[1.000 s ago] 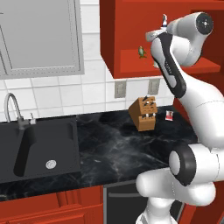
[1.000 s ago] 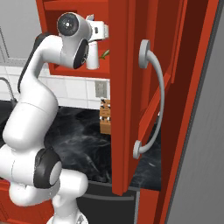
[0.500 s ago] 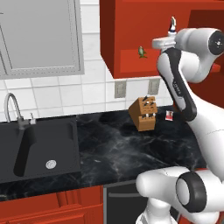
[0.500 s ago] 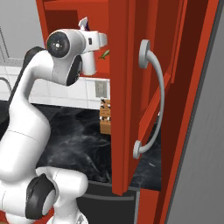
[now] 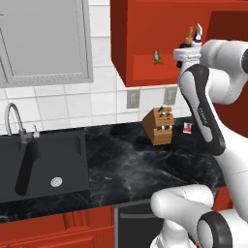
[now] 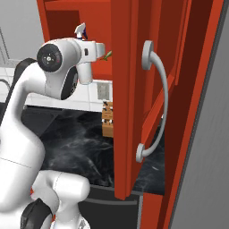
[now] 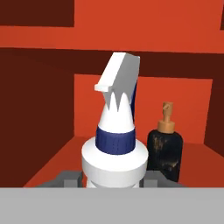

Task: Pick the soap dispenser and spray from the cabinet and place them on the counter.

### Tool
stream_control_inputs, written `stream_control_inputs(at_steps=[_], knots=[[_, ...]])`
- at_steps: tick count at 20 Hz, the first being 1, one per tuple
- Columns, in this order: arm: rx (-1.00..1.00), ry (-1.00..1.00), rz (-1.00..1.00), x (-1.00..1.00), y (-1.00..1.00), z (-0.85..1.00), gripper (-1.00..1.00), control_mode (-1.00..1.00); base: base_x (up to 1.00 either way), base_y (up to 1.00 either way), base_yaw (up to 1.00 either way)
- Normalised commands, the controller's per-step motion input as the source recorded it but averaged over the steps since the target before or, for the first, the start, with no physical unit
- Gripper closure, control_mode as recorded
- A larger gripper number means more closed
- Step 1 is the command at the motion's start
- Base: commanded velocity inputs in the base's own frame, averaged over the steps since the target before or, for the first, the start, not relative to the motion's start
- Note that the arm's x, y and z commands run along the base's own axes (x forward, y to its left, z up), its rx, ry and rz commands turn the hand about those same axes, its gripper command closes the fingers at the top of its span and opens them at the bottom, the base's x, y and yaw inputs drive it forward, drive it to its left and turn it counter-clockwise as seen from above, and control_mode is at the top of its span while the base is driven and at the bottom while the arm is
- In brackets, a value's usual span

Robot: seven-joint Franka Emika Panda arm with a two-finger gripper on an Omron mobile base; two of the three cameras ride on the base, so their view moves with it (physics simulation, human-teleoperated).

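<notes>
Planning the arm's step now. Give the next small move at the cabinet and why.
Probably draw the spray straight back out of the cabinet: the gripper sits around its body, and the soap dispenser stands close beside it, so any sideways swing risks knocking it.

The robot's arm has swung farther right and back out of the open red cabinet [image 5: 145, 43]. Its gripper [image 7: 113, 177] now sits at the spray [image 7: 114, 135] (apparently around its body), near the shelf's front edge.
</notes>
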Motion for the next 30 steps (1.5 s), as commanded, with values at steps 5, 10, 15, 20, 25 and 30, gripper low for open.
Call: stream_control_inputs(at_steps=[5,10,15,20,25,30], knots=[[0.07,0.01,-0.01,-0.12,0.1,-0.28,1.0,-1.0,0.0,0.0,0.0],[0.05,0.0,0.0,-0.14,0.14,-0.4,1.0,-1.0,0.0,0.0,0.0],[0.04,0.02,0.0,-0.08,0.13,-0.35,1.0,-1.0,0.0,0.0,0.0],[0.05,0.06,-0.01,-0.05,0.12,-0.33,1.0,-1.0,0.0,0.0,0.0],[0.06,0.13,-0.01,0.0,0.1,-0.29,1.0,-1.0,0.0,0.0,0.0],[0.06,0.13,-0.01,0.0,0.1,-0.28,1.0,-1.0,0.0,0.0,0.0]])
